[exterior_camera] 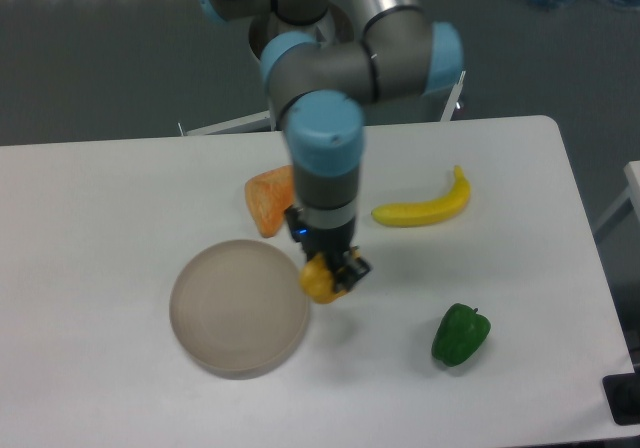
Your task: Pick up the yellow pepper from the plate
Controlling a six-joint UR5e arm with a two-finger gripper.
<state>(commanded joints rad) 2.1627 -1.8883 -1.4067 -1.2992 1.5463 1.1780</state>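
Observation:
The yellow pepper [318, 282] is held in my gripper [334, 274], just past the right rim of the plate [238, 308]. The gripper points down from the wrist and its fingers are shut on the pepper. The pepper hangs beside the plate's edge; its height above the table I cannot tell exactly. The plate is a round beige-grey dish and nothing lies in it.
An orange wedge-shaped piece [268, 200] lies behind the plate, partly behind the arm. A yellow banana [425, 206] lies to the right of the arm. A green pepper [460, 334] sits at the front right. The table's right edge runs near the green pepper.

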